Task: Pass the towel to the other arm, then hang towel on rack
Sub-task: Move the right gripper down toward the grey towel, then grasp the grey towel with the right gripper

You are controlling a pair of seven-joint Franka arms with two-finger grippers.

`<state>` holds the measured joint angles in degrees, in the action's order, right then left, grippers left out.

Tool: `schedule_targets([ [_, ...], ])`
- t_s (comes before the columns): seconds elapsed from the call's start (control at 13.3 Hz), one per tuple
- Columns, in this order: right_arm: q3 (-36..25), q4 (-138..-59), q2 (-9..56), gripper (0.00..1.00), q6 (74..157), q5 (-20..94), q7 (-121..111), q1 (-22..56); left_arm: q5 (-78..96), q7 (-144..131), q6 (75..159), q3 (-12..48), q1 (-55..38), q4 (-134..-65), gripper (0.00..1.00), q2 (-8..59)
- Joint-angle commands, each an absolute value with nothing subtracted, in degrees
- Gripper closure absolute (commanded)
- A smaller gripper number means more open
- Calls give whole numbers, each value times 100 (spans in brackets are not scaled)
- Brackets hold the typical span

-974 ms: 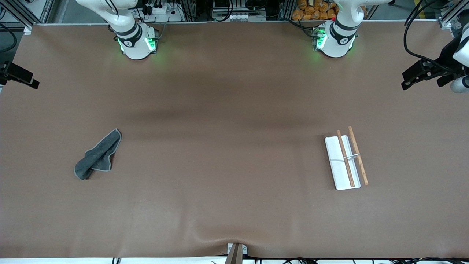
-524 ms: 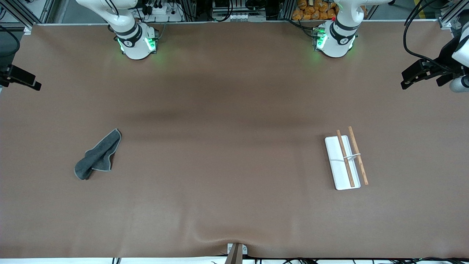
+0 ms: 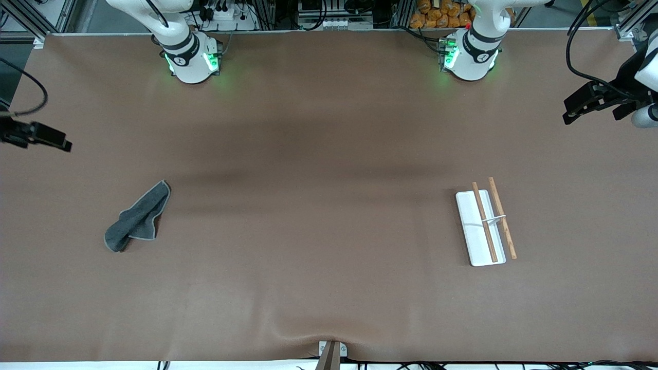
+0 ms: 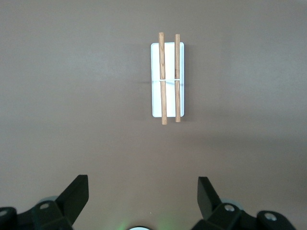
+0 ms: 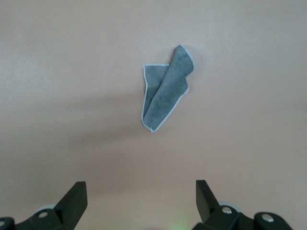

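Note:
The dark grey towel (image 3: 138, 218) lies crumpled on the table toward the right arm's end; it also shows in the right wrist view (image 5: 165, 89). The white rack (image 3: 480, 226) with two brown rods stands upright toward the left arm's end; it also shows in the left wrist view (image 4: 169, 79). My right gripper (image 3: 54, 142) is up in the air at the table's edge, open and empty, its jaws wide apart in the right wrist view (image 5: 141, 201). My left gripper (image 3: 578, 108) is up over the other table edge, open and empty (image 4: 142, 196).
The brown table cover (image 3: 329, 154) spans the whole view. Both arm bases (image 3: 193, 59) (image 3: 470, 56) stand along the table's edge farthest from the front camera. A small metal bracket (image 3: 331, 352) sits at the nearest edge.
My right gripper has moved inward over the table and a little toward the towel. The left gripper has barely moved. The towel and rack have not moved.

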<state>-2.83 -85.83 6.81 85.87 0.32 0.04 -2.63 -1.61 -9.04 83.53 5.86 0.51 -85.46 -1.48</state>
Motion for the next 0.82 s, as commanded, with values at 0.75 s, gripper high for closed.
schedule_targets([
  [0.75, -299, -8490, 2705, 0, 10430, -308, -88, -613, -105, -809, 8306, 598, 79, -8561, 0, -299],
])
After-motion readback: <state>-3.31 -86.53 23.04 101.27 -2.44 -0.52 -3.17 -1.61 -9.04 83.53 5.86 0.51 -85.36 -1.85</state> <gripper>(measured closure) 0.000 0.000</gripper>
